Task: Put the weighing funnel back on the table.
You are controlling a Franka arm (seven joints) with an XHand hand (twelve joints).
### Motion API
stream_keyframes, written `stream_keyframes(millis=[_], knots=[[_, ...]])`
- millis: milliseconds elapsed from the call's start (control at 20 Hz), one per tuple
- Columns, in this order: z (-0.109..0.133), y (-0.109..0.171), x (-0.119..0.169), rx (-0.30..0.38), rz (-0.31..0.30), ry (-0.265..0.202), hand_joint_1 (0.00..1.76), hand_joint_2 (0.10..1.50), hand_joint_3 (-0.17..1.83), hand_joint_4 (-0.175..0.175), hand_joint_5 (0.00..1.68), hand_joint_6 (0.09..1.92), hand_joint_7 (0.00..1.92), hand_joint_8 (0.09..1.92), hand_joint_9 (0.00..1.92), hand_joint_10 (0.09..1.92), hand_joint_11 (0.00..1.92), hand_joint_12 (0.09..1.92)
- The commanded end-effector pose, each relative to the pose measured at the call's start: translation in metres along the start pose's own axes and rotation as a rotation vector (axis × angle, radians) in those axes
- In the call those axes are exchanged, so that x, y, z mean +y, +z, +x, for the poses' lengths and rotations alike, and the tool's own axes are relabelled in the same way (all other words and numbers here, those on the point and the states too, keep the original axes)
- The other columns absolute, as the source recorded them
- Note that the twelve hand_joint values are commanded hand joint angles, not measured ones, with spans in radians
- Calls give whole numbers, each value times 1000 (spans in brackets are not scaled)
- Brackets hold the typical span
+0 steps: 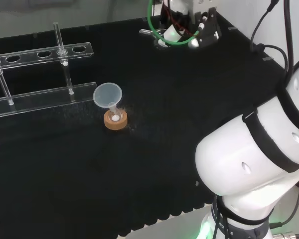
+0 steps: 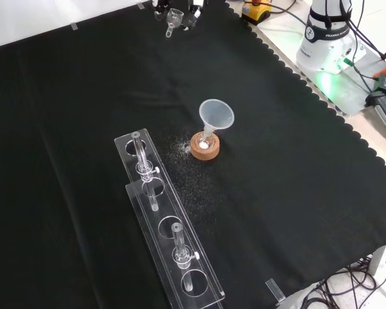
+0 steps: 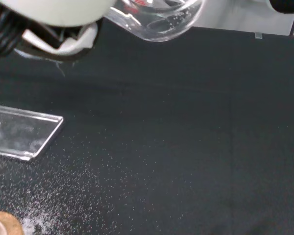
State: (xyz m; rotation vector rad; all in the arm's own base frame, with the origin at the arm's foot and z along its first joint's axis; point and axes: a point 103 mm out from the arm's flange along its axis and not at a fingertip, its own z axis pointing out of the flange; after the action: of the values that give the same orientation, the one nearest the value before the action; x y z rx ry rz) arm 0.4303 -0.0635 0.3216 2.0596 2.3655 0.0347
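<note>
The surface point(image 2: 289, 193) is a bench under black cloth, dusted with white powder point(image 2: 175, 149) near the middle. There the big funnel point(image 2: 217, 114) stands mouth up with its stem in a small flask point(image 2: 205, 144) on a cork ring point(image 2: 212, 154), and a clear rack point(image 2: 170, 225) lies just beside it. Those are well apart from my work, so I judge I need not steer round them.

The robot hand point(image 1: 187, 26) is at the far edge of the cloth in the front view. Its fingers are curled round the weighing funnel point(image 2: 174, 17), which hangs below it with the stem pointing sideways. In the wrist view the piece sits close against the palm with bare cloth spread beneath, which I take for a free spot to set it down. By my reading it is not yet on the surface.

I can't make out how high it hangs above the cloth. The front view cuts the robot hand off at the top, so where the fingers meet the glass is hidden. A few specks seem to cling inside.
</note>
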Motion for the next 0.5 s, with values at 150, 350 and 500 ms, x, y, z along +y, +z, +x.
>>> stream_keyframes(millis=[150,350,500], knots=[[-37,17,-5,48,-29,44,1209,457,950,-175,1390,612,1684,593,1774,185,1699,452],[-45,32,-5,45,-13,54,1209,455,950,-175,1391,609,1685,592,1774,185,1699,452],[-53,52,-6,37,-10,55,1209,455,951,-175,1392,607,1685,591,1774,184,1698,452]])
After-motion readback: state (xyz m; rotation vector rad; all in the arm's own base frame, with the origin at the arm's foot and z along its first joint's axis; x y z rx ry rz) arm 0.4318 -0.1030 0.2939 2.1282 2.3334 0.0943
